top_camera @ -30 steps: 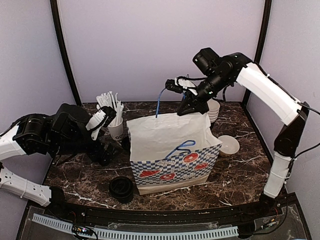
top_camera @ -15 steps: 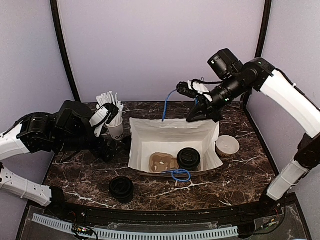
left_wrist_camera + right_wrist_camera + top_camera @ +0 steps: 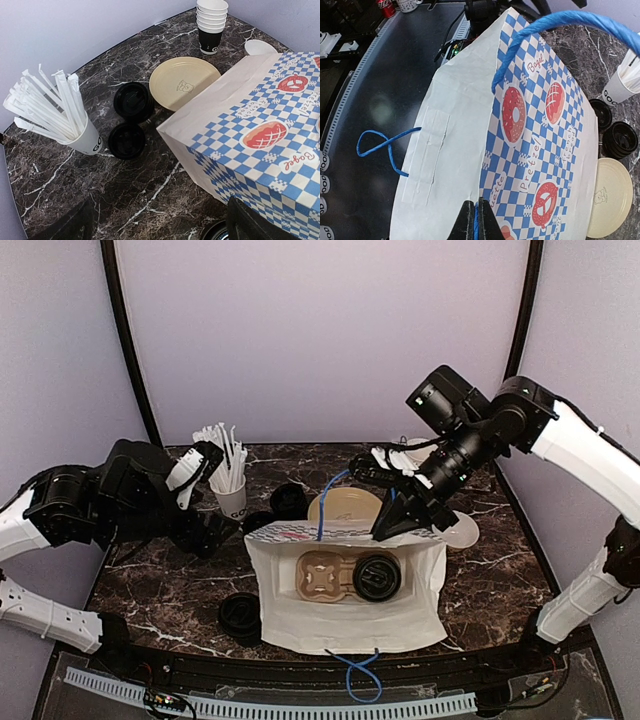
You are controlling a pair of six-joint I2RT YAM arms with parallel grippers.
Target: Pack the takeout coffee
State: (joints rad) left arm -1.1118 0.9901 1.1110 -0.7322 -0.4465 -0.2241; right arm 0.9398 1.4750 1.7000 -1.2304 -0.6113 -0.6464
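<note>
Nearest, one lidded coffee cup [image 3: 243, 618] is waiting on the table [image 3: 160, 590]. The paper bag [image 3: 340, 625] is leaning with its mouth gaping, showing a cardboard carrier [image 3: 322, 576] carrying another cup [image 3: 377, 577]. The right pincer [image 3: 392, 522] is pinching the far blue handle [image 3: 555, 20], likely to hold that mouth spread. The left pincer [image 3: 200, 468] is hovering wide, empty, near two more cups [image 3: 288, 500].

Top cam overhead, wrist cams close — bag [image 3: 300, 625] shared
</note>
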